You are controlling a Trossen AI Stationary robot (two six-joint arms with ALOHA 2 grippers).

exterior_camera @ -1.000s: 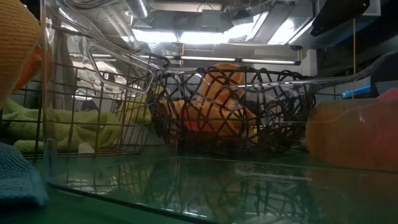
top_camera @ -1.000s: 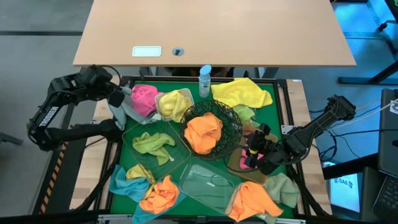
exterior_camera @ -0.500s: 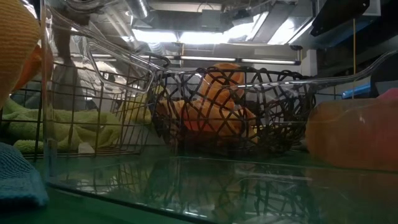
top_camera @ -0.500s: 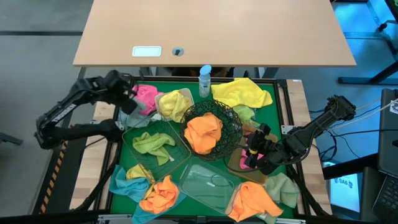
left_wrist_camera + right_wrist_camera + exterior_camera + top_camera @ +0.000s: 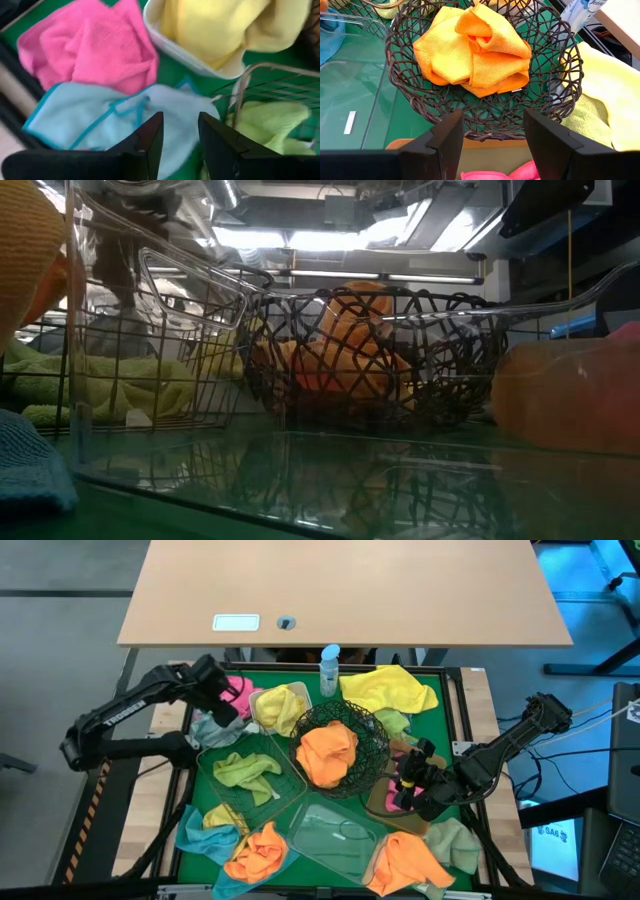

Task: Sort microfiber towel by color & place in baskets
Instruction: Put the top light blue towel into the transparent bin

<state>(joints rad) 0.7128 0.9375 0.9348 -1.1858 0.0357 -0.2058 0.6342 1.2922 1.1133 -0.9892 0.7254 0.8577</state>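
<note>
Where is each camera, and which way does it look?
High: above the table, looking straight down; both arms show.
Low: at table height, looking level through the clear tray at the wire bowl; no gripper clearly shows.
Left wrist: past the open left gripper at a blue towel.
Right wrist: past the open right gripper at the bowl.
Shared: the orange towel shows in the high, low and right wrist views.

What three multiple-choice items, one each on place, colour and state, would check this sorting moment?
1. Where is the left gripper? A over the clear tray; B over the light blue towel beside the pink towel; C inside the wire bowl.
2. What colour is the towel in the black wire bowl? A orange; B pink; C blue.
3. How do the right gripper fingers stand? A open, empty; B shut on a towel; C shut on the bottle.

B: the left wrist view shows it. A: orange towel fills it. A: gap between the fingers.
</note>
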